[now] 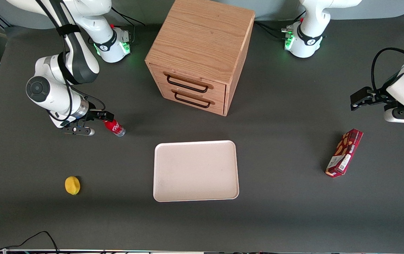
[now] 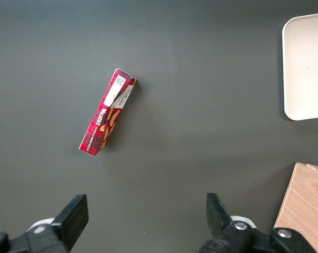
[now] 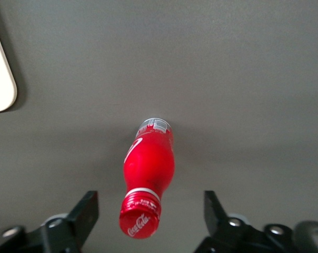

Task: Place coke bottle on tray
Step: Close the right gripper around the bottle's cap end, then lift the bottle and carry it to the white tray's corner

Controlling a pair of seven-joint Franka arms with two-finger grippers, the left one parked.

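**Gripper spread wide over the coke bottle**

Gripper [image 3: 148, 216] of the right arm hangs above the coke bottle [image 3: 147, 174] with its two fingers [image 3: 82, 216] held apart, one on each side of the red cap and neither touching it. From the front, the gripper [image 1: 88, 124] is low over the dark table [image 1: 293, 211] at the working arm's end, with the coke bottle [image 1: 114, 127] standing just beside it. The tray [image 1: 196, 171] lies flat near the middle of the table, nearer the front camera than the bottle, with bare table between them. A wooden drawer cabinet [image 1: 198, 53] stands farther from the camera than the tray. A lemon [image 1: 72, 185] rests nearer the camera than the gripper. A snack box [image 1: 344, 152] lies toward the parked arm's end.
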